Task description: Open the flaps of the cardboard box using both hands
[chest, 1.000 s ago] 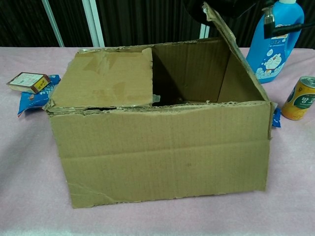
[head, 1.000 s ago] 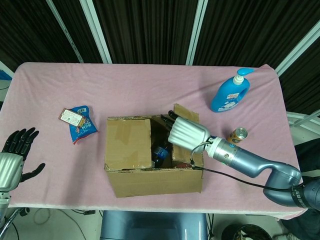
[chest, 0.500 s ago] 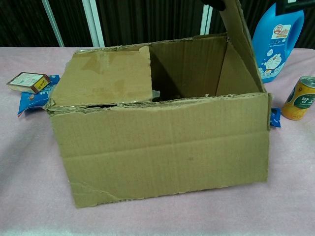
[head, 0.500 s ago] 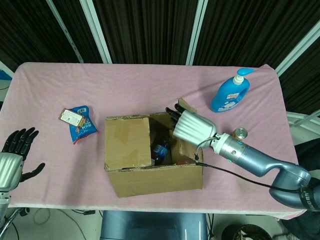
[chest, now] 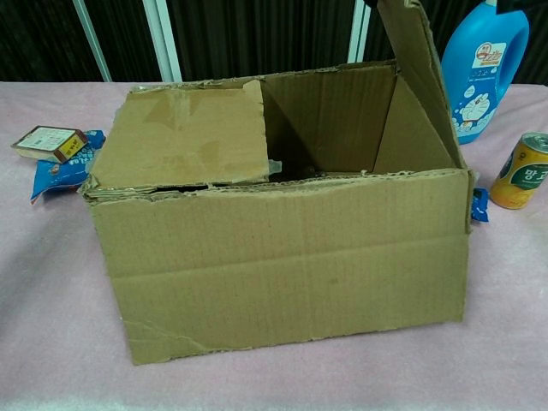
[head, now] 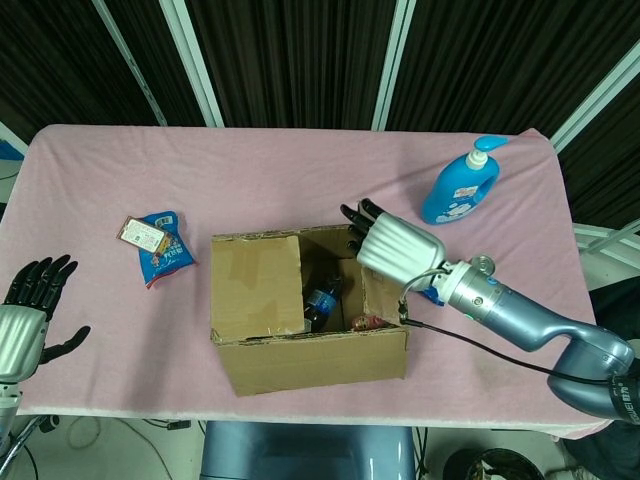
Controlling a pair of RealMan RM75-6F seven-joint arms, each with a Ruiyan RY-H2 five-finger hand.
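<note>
— What has changed in the last second?
— The right hand (head: 392, 243) has moved up and outward, lifting the right flap (chest: 423, 73) from a lean over the opening to nearly upright. Its fingers are partly curled at the flap; whether they grip it cannot be told. The left hand (head: 28, 305) stays at the table's left edge, fingers spread, holding nothing.
— And the setting?
— A pink cloth (head: 270, 180) covers the table, dark slatted panels behind. A blue bottle (head: 460, 186), a can (chest: 524, 170) and a snack bag (head: 160, 247) lie around.
— The box?
— The box (head: 300, 330) sits near the front edge, worn and torn along its rims. Its left flap (chest: 184, 137) lies flat, closed; a bottle shows inside.
</note>
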